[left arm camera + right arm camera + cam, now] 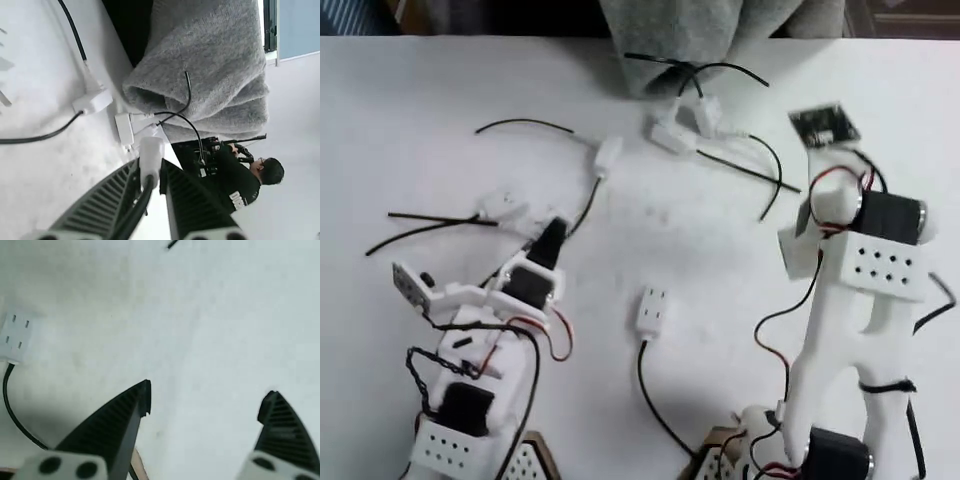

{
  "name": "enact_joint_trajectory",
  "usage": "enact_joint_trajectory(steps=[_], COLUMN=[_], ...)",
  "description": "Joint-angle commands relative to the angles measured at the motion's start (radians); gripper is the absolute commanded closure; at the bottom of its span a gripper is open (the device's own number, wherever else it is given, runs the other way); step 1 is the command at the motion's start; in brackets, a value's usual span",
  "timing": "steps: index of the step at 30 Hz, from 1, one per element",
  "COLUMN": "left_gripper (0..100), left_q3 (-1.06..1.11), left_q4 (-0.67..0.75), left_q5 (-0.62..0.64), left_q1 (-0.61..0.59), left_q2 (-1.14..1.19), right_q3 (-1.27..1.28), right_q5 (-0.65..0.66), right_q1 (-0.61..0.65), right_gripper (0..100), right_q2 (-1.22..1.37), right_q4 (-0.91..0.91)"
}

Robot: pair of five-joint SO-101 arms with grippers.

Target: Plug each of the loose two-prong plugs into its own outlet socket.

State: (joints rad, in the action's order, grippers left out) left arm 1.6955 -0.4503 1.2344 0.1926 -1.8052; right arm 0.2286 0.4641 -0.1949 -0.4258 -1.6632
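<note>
The left gripper (150, 175) is clamped on a white plug (151, 150) — its cable (131, 210) runs back between the fingers. In the high view that arm sits lower left. The socket (652, 310) lies at frame centre, on the table (720, 240). The right gripper (210, 392) hangs with its jaws wide apart beside the socket — other plugs (668, 132) lie upper centre, by a grey cloth (700, 30).
</note>
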Motion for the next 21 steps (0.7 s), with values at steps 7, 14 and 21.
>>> enact_joint_trajectory(steps=[7,14,21], left_gripper=[98,98,98], left_q3=[-0.006,-0.132,-0.212], left_q4=[-0.057,-0.239,-0.241], left_q5=[-0.629,-1.013,-1.053], left_q1=[-0.145,-0.128,-0.13], left_q2=[-0.01,-0.005,0.024], right_q3=[0.354,0.549,0.657], right_q5=[-0.072,-0.077,-0.135], right_q1=[-0.005,-0.005,-0.007], right_gripper=[66.5,66.5,66.5], right_q2=[-0.031,-0.031,-0.031], right_q4=[0.271,0.452,0.572])
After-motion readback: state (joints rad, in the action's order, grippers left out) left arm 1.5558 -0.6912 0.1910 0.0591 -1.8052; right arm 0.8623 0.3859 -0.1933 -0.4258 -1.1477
